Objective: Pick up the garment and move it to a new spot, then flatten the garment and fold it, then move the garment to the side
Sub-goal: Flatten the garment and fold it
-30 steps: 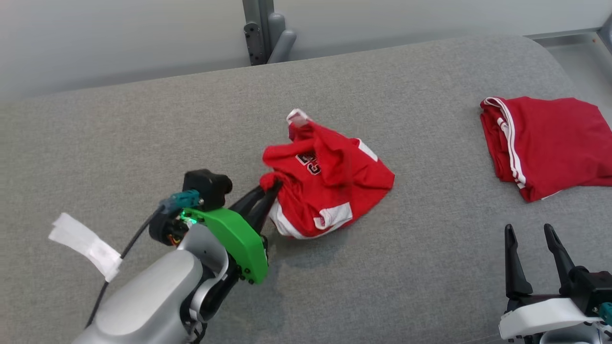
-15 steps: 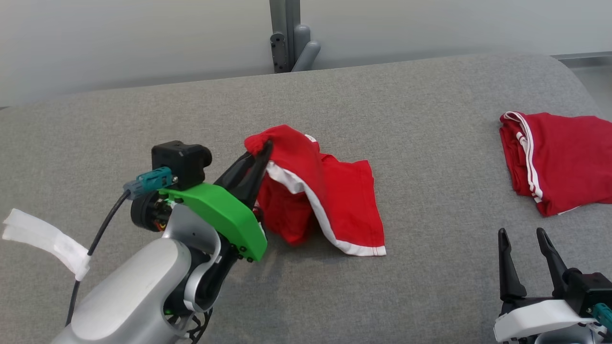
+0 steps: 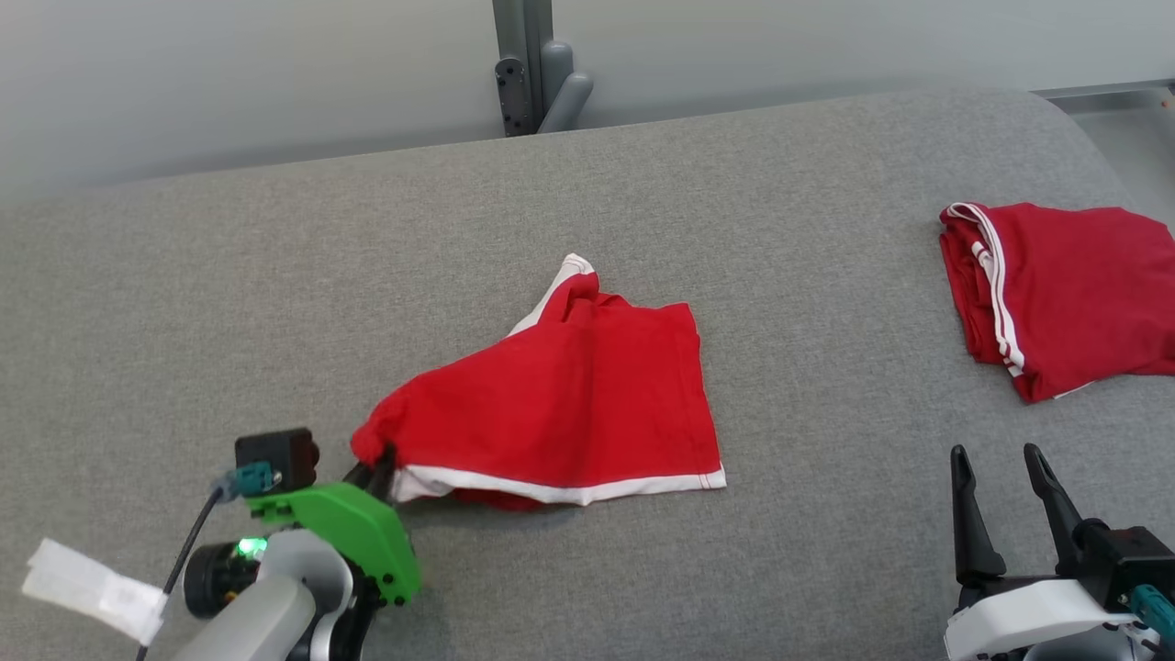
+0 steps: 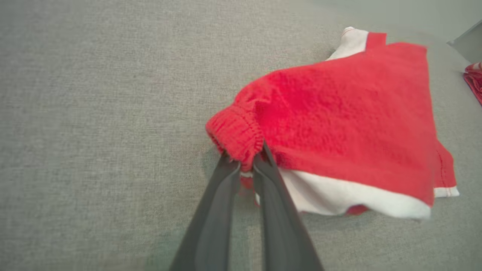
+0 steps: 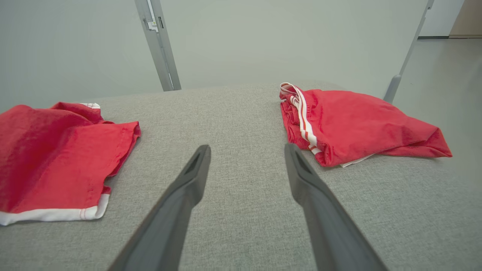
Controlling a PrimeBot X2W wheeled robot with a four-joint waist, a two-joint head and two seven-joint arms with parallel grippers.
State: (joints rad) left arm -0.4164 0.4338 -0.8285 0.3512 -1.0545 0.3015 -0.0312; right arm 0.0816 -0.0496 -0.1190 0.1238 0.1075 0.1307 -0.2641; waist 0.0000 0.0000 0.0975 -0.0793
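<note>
1. Your left jaws stay clamped on one corner of the red shorts (image 3: 569, 404), dragged toward seven o'clock; your right jaws stand open and empty.
2. The shorts now lie half-spread at the middle of the desk (image 3: 826, 551), no longer bunched: flattening looks next.

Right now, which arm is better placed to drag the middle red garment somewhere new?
Probably the left: the left gripper is shut on the elastic edge of the garment. The right gripper hangs open, apart from it, nearer the other red garment.
</note>
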